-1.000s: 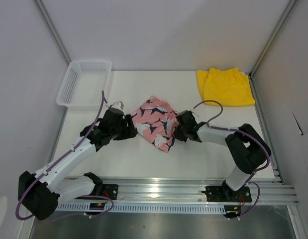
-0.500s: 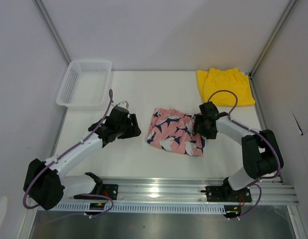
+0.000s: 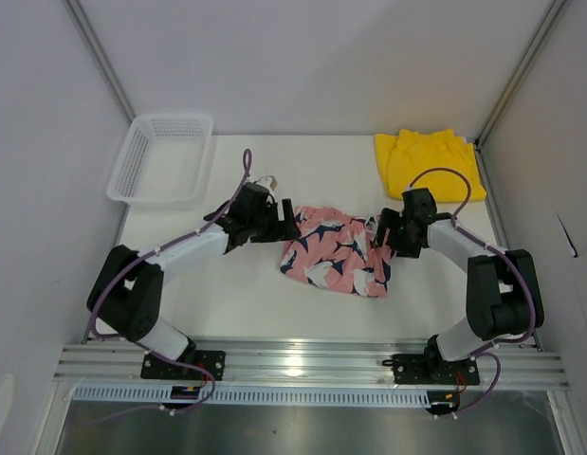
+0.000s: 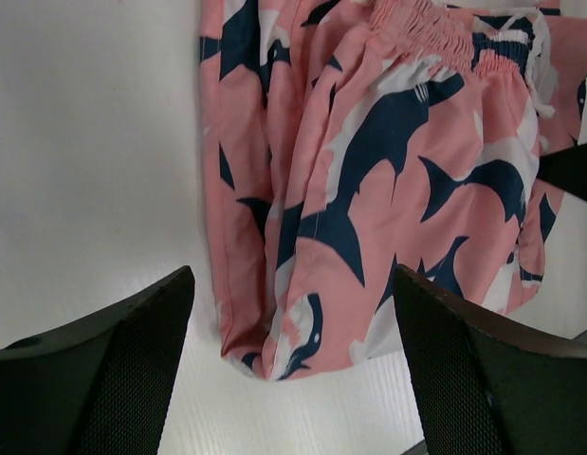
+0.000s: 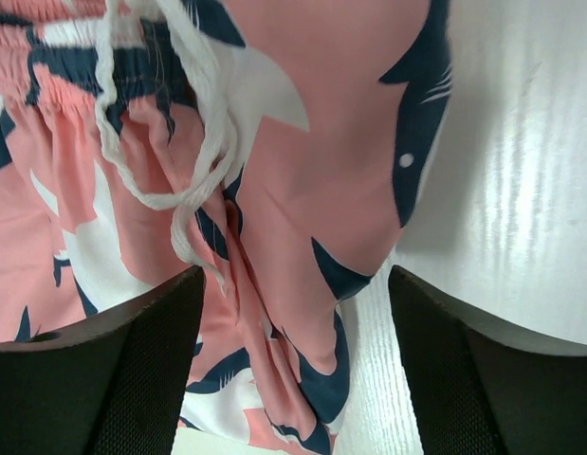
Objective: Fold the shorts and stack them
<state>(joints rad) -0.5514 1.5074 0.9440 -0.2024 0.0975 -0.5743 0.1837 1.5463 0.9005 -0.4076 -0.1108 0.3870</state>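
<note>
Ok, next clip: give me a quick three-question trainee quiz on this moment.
1. True or false: the yellow shorts lie stacked on the pink shorts.
2. Where does the white basket sit? A far left, B far right, C near right.
3. Fill in: the left gripper and right gripper flank the pink shorts, jaws ____.
Key: 1 false; 2 A; 3 open.

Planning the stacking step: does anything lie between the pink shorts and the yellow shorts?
Only the right gripper, open at the right edge of the pink shorts, sits on the line toward the yellow shorts. No other object shows between them.
</note>
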